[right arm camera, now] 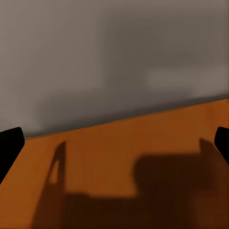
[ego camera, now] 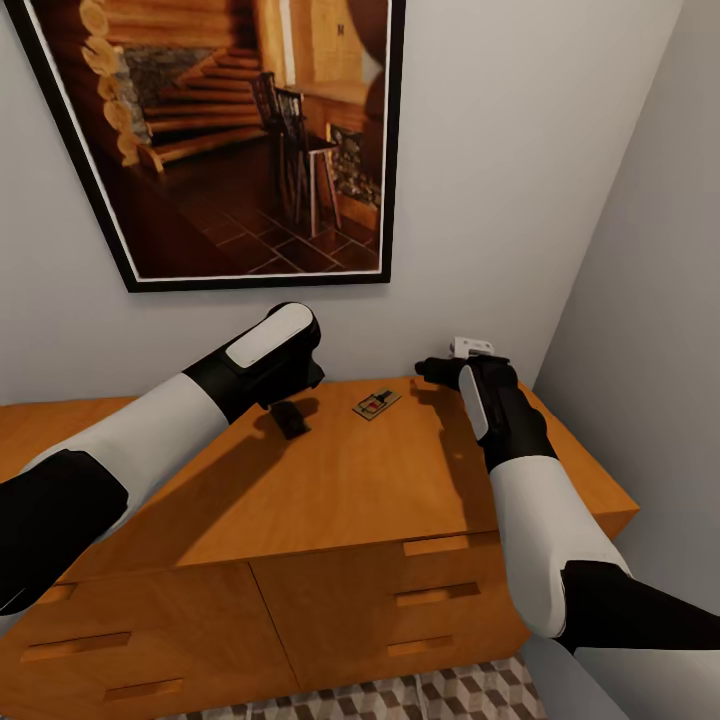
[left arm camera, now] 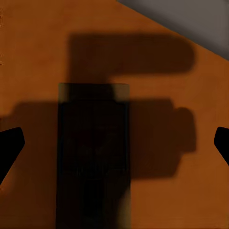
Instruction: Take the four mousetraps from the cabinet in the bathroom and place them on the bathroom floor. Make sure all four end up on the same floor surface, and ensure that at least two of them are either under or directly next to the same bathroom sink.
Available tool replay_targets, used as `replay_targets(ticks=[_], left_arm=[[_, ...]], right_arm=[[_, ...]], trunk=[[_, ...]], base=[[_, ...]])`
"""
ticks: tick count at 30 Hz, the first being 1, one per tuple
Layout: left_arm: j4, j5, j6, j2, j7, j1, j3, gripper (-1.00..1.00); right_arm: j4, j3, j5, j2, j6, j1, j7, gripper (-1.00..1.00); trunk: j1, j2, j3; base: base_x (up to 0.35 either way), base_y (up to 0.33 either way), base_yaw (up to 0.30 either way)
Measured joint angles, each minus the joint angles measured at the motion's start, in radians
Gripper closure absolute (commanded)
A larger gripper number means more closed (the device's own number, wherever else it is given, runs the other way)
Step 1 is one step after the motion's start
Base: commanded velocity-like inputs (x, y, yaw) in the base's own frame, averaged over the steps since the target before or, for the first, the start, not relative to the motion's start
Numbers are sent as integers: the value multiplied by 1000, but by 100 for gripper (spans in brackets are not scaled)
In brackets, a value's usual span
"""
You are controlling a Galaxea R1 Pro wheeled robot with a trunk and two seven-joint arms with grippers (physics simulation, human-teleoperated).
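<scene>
Trap [ego camera: 376, 404] lies flat on the orange cabinet [ego camera: 340, 480], toward its back edge and between the two arms. Just beside it, nearer the left arm, a second dark trap [ego camera: 291, 418] sits in shadow directly under the left hand [ego camera: 290, 395]; the left wrist view shows it as a dark rectangle [left arm camera: 93, 152] centred between the two black fingertips [left arm camera: 9, 145], which stand wide apart and hold nothing. The right hand [ego camera: 440, 372] hovers on the trap's other side, near the wall, fingertips [right arm camera: 9, 148] also spread wide and empty.

Risk, as I judge it: the shadowed trap is thin and flat on the surface, so closing fingers may scrape the wood and slide it away, possibly knocking the lit trap. A descent too deep would jam the fingertips into the cabinet. The patterned floor [ego camera: 440, 695] shows below the drawers; a trap pushed off the front edge could land far from any sink.
</scene>
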State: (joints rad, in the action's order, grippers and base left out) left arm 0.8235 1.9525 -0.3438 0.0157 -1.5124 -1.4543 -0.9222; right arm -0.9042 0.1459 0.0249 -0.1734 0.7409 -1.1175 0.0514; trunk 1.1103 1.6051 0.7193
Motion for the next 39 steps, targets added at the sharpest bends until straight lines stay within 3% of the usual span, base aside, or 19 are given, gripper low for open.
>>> replay_targets(ticks=[18, 31, 39], left_arm=[[-3, 0, 0, -3, -1, 0, 0, -100], [1, 0, 2, -3, 0, -42, 0, -100], [0, 0, 2, -3, 0, -42, 0, -100]], right_arm=[[-4, -2, -2, 0, 0, 0, -1, -100], [-59, -1, -8, 0, -1, 0, -2, -100], [-60, -1, -9, 0, -1, 0, -2, -100]], trunk=[[69, 126, 56], [118, 217, 97], [119, 217, 97]], base=[[0, 0, 0], [0, 0, 0], [0, 0, 0]])
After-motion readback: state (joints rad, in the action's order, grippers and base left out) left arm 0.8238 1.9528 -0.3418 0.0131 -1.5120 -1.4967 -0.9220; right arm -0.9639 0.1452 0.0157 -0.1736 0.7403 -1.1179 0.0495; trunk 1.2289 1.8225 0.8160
